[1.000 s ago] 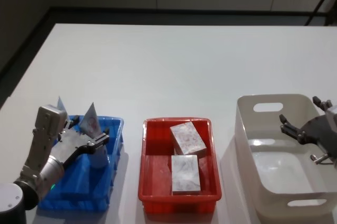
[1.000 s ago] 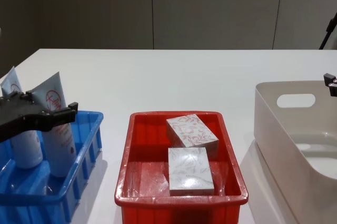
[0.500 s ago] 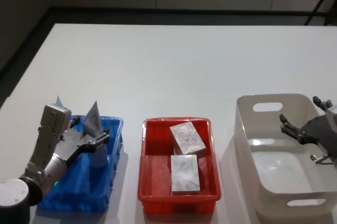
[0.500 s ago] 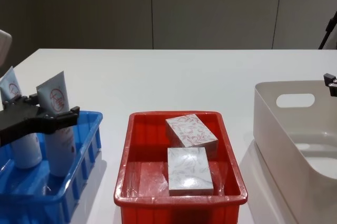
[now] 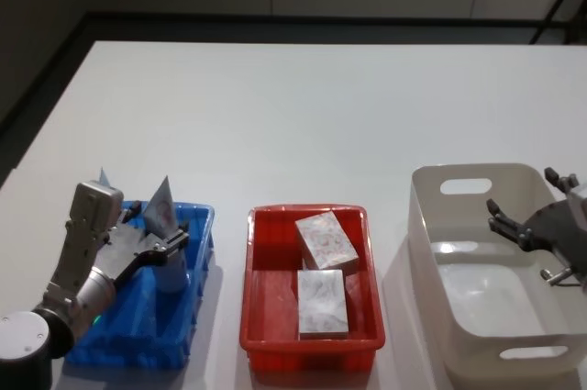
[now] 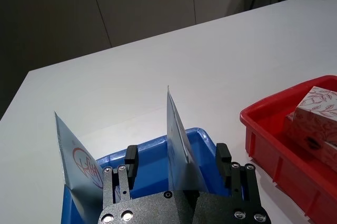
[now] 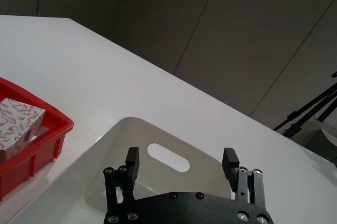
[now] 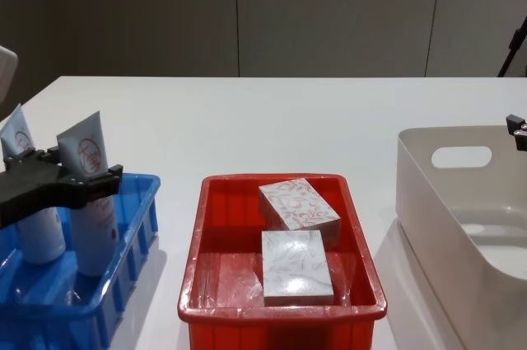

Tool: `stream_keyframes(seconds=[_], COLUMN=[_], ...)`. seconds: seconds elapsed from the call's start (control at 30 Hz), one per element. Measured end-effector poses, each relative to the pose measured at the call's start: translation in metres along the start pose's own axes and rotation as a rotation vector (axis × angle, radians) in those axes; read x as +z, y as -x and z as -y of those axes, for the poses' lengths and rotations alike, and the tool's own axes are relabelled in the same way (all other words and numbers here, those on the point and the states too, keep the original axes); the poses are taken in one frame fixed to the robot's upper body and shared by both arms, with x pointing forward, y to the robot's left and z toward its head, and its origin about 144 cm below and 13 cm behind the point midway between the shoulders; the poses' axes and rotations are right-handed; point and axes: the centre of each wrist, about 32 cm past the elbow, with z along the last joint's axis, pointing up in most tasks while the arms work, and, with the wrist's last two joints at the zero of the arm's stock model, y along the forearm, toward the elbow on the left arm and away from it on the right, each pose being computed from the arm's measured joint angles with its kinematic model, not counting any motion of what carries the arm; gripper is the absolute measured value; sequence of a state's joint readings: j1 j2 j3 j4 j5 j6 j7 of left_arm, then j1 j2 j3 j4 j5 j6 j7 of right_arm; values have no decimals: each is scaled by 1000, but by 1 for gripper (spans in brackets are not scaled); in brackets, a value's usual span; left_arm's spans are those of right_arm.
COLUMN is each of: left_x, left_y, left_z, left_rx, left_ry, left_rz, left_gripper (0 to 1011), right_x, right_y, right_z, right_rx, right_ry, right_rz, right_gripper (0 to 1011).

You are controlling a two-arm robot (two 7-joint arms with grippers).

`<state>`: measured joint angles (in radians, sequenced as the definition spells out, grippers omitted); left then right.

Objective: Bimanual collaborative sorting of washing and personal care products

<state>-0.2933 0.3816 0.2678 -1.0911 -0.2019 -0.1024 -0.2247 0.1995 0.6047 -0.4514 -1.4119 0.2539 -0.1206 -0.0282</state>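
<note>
Straddling pale-blue tube [image 8: 89, 152] in blue bin [image 8: 132, 226], left claw [image 6: 176, 156] spread wide — right claw [image 7: 180, 161] spread above white bin [image 5: 514, 353], near its rim.

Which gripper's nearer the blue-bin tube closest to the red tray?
Left. The left gripper straddles that tube, open, not clamping; the right gripper hangs over the white basket.

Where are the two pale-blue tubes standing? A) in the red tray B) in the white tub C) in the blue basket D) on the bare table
C: the pale-blue tubes stand in the blue basket, with the left gripper open around one.
</note>
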Motion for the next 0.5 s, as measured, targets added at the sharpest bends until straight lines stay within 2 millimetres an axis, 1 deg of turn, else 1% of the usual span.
stream_keyframes(seconds=[0.03, 0.1, 0.23, 0.3, 0.4, 0.47, 0.5], left_x=[0, 0, 0, 0, 0, 0, 0], left_y=[0, 0, 0, 0, 0, 0, 0], left_z=[0, 0, 0, 0, 0, 0, 0], left_rx=[0, 0, 0, 0, 0, 0, 0], left_ry=[0, 1, 1, 1, 1, 1, 1], left_rz=[0, 0, 0, 0, 0, 0, 0], left_gripper=[929, 897, 777, 738, 622, 565, 517], right_x=[0, 0, 0, 0, 0, 0, 0], right_y=[0, 0, 0, 0, 0, 0, 0], right_z=[0, 0, 0, 0, 0, 0, 0], right_rx=[0, 0, 0, 0, 0, 0, 0], right_ry=[0, 0, 0, 0, 0, 0, 0], right_rz=[0, 0, 0, 0, 0, 0, 0], right_gripper=[1001, 1001, 1001, 1001, 1001, 1001, 1001])
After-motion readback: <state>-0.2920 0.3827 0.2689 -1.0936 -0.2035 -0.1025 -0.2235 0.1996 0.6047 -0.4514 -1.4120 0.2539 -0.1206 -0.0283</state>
